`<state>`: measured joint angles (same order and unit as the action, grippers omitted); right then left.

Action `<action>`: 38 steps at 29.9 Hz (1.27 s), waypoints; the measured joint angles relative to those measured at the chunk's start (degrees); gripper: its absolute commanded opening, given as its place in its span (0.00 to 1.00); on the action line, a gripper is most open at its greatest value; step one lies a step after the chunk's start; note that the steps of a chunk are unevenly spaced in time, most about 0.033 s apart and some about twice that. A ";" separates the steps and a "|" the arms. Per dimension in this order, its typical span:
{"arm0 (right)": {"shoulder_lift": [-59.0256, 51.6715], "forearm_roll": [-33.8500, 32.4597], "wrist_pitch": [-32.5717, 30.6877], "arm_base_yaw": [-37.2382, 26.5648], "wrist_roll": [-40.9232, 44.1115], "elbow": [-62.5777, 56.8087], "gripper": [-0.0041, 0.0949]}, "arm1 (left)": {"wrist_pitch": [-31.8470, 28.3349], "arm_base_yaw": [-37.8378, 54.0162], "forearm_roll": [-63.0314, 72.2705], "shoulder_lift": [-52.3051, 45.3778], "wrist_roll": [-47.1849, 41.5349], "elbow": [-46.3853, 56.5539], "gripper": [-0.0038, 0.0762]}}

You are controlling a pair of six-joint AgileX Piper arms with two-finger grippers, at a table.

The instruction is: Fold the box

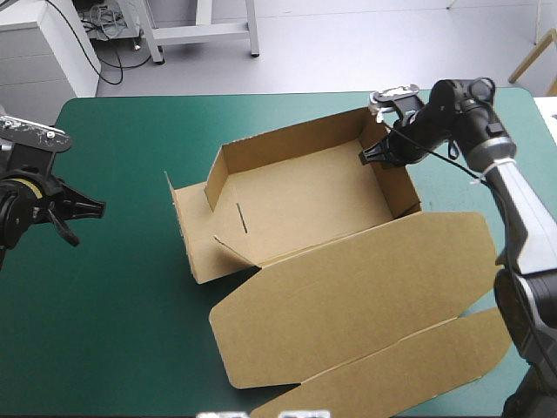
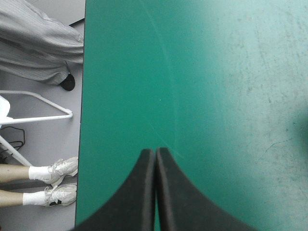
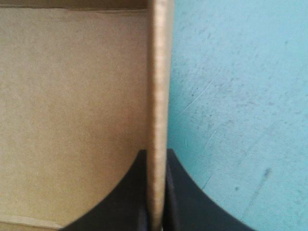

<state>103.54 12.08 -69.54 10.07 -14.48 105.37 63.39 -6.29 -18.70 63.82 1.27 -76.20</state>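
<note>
Well to the left of the box, the left pincer (image 1: 94,207) is seen pressed together and empty, held over bare counter (image 1: 113,331). The box (image 1: 305,205) is set mid-counter, and a good part of the job is judged done: the far wall (image 1: 287,144) is raised, and the right wall (image 1: 396,187) is raised with it. On the box's left side the work looks unfinished. The left wall (image 1: 185,231) is splayed outward and appears not yet folded over and tucked, and that is judged the main step left. Nearward from the tray, the lid (image 1: 365,296) is laid flat and open. At the box's far right corner, the right pincer (image 1: 372,157) is clamped on the right wall's top edge, with one finger inside the tray and one outside. Past the halfway mark, by estimate.
</note>
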 measured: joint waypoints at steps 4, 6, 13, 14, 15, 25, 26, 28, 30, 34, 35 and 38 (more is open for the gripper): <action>-5.90 3.53 -0.66 -3.38 -3.47 0.00 0.02 | -0.17 2.38 1.12 0.00 0.14 0.00 0.07; -8.41 4.82 -0.92 -5.00 -4.22 0.06 0.02 | -0.65 4.26 2.10 0.00 0.99 0.00 0.07; -15.22 5.87 -1.65 -9.22 -5.53 0.18 0.02 | -1.90 16.22 18.18 0.88 12.33 0.42 0.07; -15.82 5.87 -1.71 -9.36 -5.75 0.18 0.02 | -1.96 18.23 22.18 1.35 15.13 1.02 0.07; -16.24 5.87 -1.78 -9.36 -5.88 0.18 0.02 | -2.09 19.80 25.58 1.78 17.46 1.71 0.07; -17.53 8.12 -1.84 -9.36 -7.48 -0.10 0.02 | -9.97 28.60 60.97 9.36 44.10 19.03 0.06; -17.53 8.19 -1.84 -9.36 -7.56 -0.22 0.02 | -11.52 28.60 63.07 10.13 44.91 20.45 0.06; -17.53 8.41 -1.84 -9.36 -7.90 -0.71 0.02 | -13.80 28.60 66.00 11.67 45.62 22.60 0.06; -17.53 8.48 -1.84 -9.36 -8.11 -1.27 0.02 | -15.01 28.64 68.31 13.17 46.23 23.64 0.08; -17.53 8.61 -1.84 -9.36 -8.61 -2.48 0.02 | -14.78 28.66 72.99 15.59 47.16 24.01 0.24; -17.53 8.62 -1.84 -9.36 -8.68 -2.58 0.02 | -14.25 28.66 74.09 16.18 47.79 24.01 0.30; -17.53 8.79 -1.84 -9.36 -8.82 -2.87 0.02 | -12.27 28.66 76.64 17.68 49.65 24.01 0.48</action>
<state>86.00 20.87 -71.38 0.71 -23.29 102.50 51.12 22.38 57.94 81.50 50.92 -52.19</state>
